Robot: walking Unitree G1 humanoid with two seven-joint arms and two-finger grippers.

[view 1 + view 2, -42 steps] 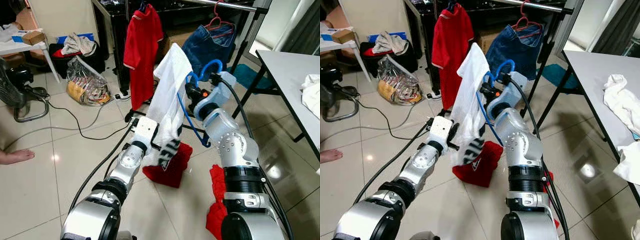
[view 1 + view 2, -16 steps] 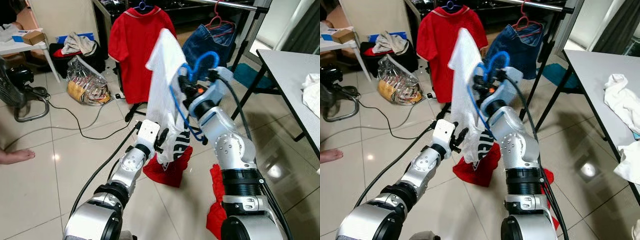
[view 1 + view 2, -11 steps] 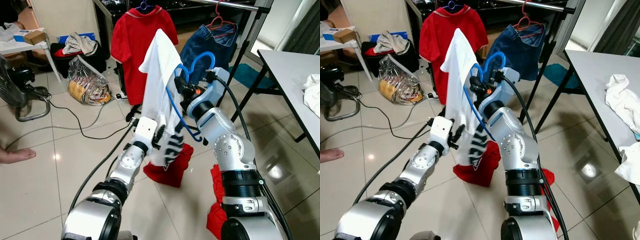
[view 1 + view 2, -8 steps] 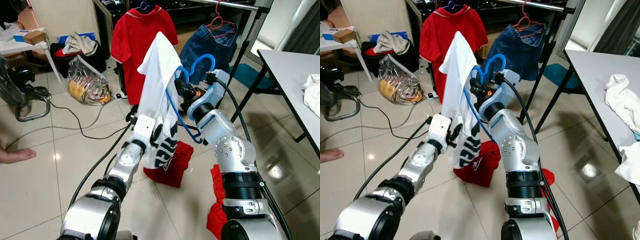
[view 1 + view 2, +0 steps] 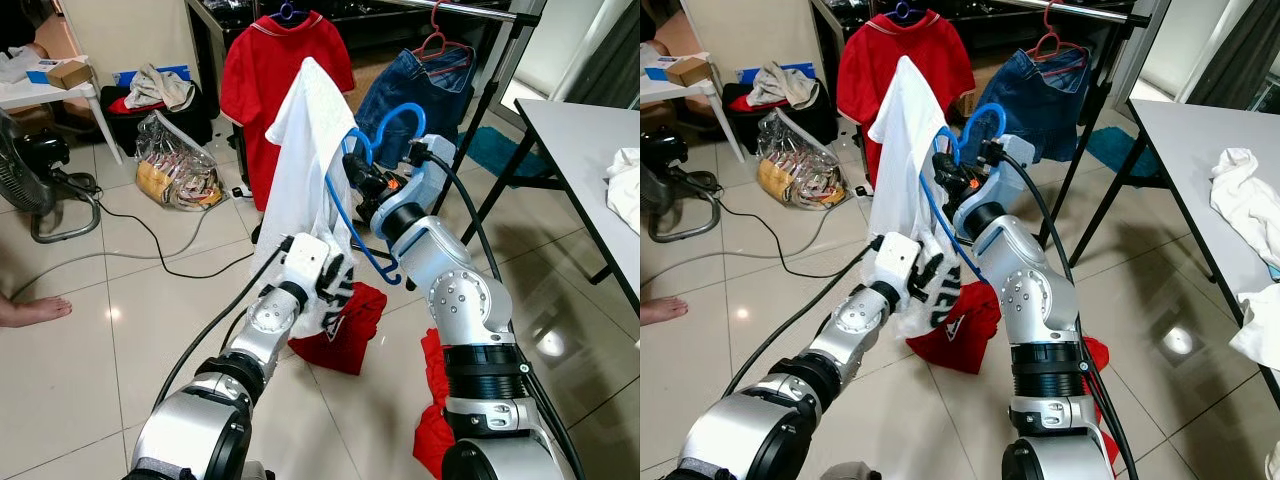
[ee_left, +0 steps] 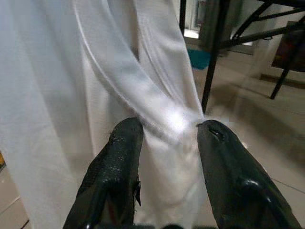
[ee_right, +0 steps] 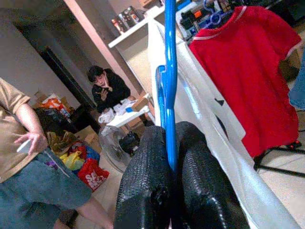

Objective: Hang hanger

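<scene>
On my left, the left gripper (image 6: 164,138) is at a fold near the hem of the white shirt (image 5: 305,150), fingers (image 6: 119,162) open at the cloth so I can draw it taut and keep it draped. In the middle, the shirt hangs over the blue hanger (image 5: 365,215), raised in front of the rack (image 5: 470,8) with its hook up. To the right, the right gripper (image 7: 174,157) clamps the hanger's blue bar tight between its pads, carrying the load toward the rail beside the red shirt (image 5: 265,80) and jeans (image 5: 405,95).

Blue hanger (image 5: 365,215) perhaps half hidden under white shirt (image 5: 305,160)
</scene>
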